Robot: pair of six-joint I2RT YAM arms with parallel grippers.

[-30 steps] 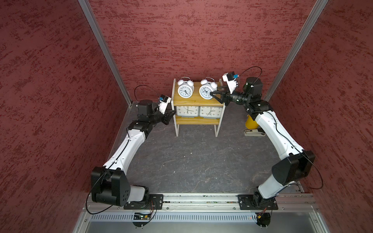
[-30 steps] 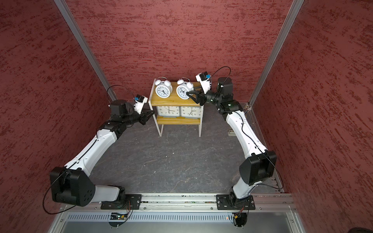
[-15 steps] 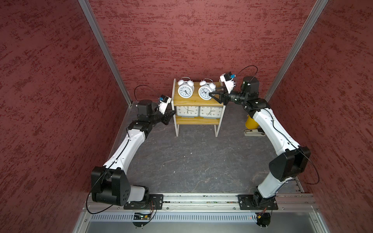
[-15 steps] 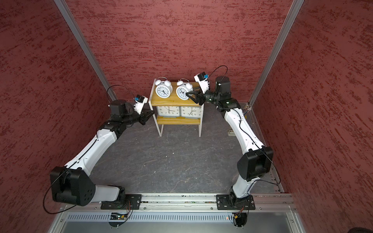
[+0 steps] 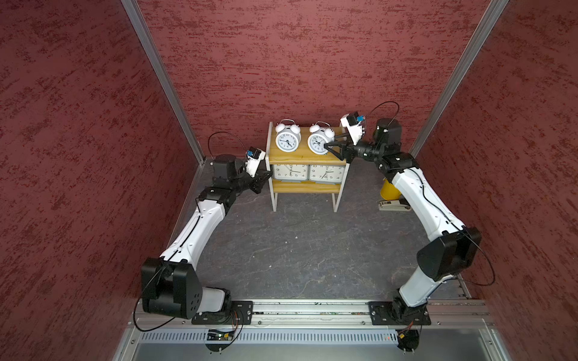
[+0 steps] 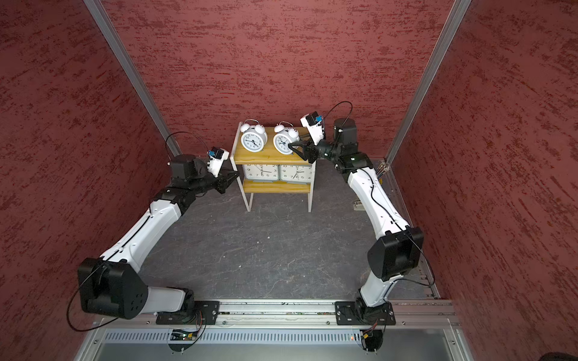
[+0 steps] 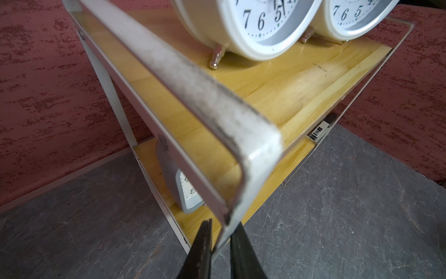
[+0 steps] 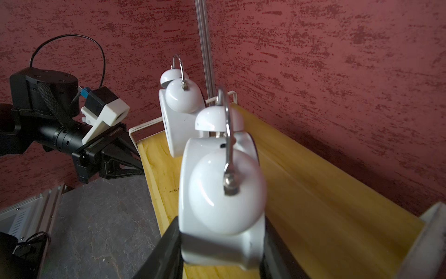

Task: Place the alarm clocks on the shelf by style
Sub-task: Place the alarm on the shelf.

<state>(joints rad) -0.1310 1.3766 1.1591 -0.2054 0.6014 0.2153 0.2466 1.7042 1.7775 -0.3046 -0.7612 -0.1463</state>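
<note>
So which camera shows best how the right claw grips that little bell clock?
The right wrist view: the right gripper pinches the bell clock by its body, close up. Both top views show it small; the left wrist view shows only its lower dial.

Shelf boards (image 7: 289, 91) smooth yellow wood; frame (image 7: 193, 79) scuffed white metal; twin-bell clocks (image 8: 217, 205) glossy white.

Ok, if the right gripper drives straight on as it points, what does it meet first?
The right gripper clamps the nearer twin-bell clock; pushed on, that clock would probably bump the second twin-bell clock on the shelf top board. Gap unclear.
</note>
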